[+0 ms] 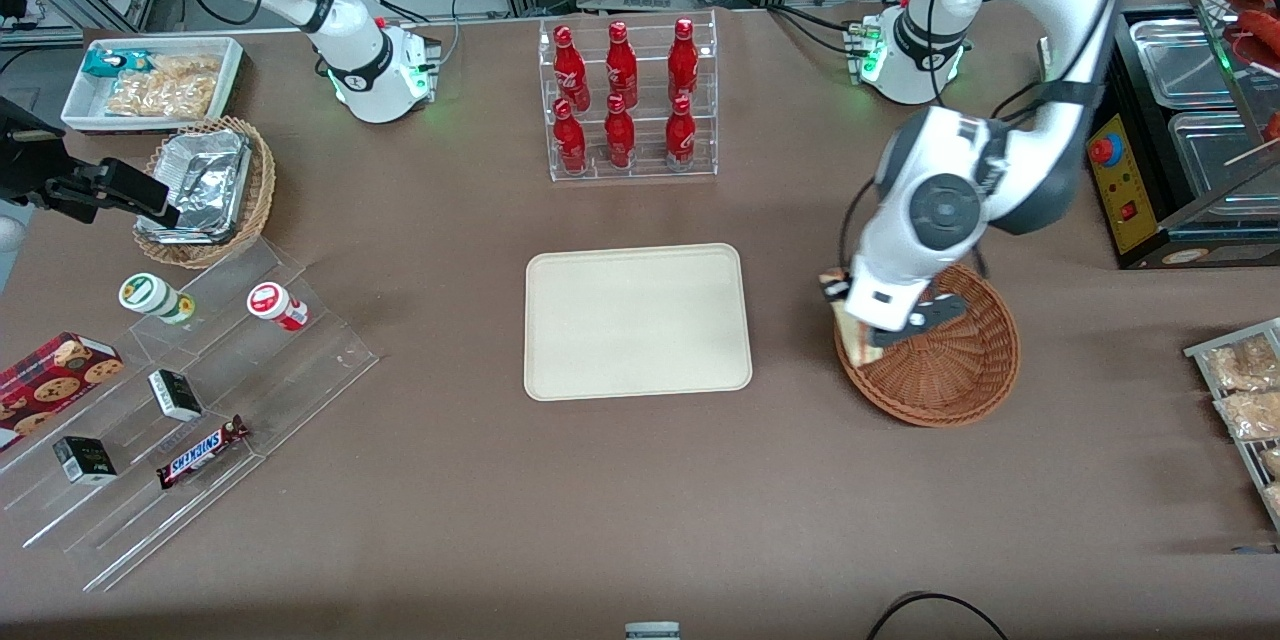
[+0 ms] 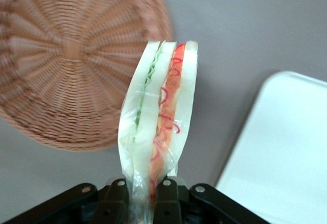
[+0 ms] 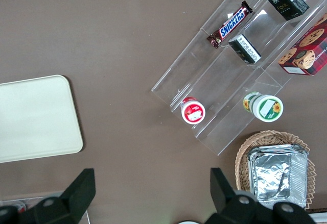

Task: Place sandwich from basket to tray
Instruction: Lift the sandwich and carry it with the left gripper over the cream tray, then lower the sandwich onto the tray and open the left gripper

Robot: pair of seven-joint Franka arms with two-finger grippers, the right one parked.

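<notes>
**Sandwich clamped in left gripper at basket rim, tray bare**

The gripper (image 2: 144, 196) is clamped on the sandwich (image 2: 161, 109), fingers (image 2: 164, 199) pressing both sides of its wrapped end. Sandwich sits in clear film, cut edge showing green filling in one layer, red in the other, pale bread between. It sticks out from the fingers, lifted off the wicker. In the wrist view the basket (image 2: 71, 66) and brown tabletop lie under it, the tray (image 2: 286, 147) corner just beside.

Front view: gripper (image 1: 885, 325) hangs over the basket (image 1: 950, 370) rim on the side nearest the tray (image 1: 638, 320), sandwich (image 1: 855, 338) poking out below the wrist, overlapping the rim. Basket holds nothing else visible. Tray lies flat mid-table, near the basket but apart from it. Rack of red bottles (image 1: 625, 100) stands farther from the front camera than the tray.
</notes>
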